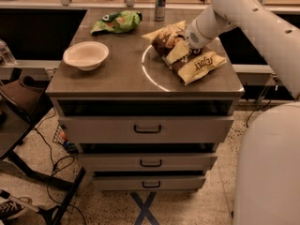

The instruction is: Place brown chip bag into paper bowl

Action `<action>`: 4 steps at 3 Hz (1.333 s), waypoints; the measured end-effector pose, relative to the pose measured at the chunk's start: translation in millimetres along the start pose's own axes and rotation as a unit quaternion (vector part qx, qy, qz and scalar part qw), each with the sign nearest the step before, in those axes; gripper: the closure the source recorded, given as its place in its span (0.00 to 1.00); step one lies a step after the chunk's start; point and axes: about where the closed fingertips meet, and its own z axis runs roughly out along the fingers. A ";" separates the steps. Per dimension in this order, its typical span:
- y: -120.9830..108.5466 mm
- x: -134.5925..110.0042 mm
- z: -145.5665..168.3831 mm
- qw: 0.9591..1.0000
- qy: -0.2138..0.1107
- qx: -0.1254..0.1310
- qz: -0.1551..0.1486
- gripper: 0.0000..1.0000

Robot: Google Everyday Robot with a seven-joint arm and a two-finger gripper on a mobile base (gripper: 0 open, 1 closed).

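The brown chip bag [202,65] lies crumpled on the right half of the cabinet top, dark brown in the middle with white lettering and pale yellow ends. My gripper [183,47] comes in from the upper right on the white arm and is pressed into the bag's middle, with a pale finger of the gripper against it. The paper bowl [86,55] stands empty and upright on the left half of the top, well apart from the bag and the gripper.
A smaller green bag [117,21] lies at the back left and a tall can [160,3] stands at the back centre. The cabinet top [122,81] sits over three drawers [147,129]. A chair [21,97] and cables are at the left.
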 end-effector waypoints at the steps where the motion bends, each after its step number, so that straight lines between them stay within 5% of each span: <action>1: -0.2 -1.6 -2.0 1.000 0.000 0.000 0.000 0.85; 2: -0.6 -4.2 -5.4 1.000 0.000 0.000 0.000 1.00; 4: -0.7 -5.0 -6.4 1.000 0.000 0.000 0.000 1.00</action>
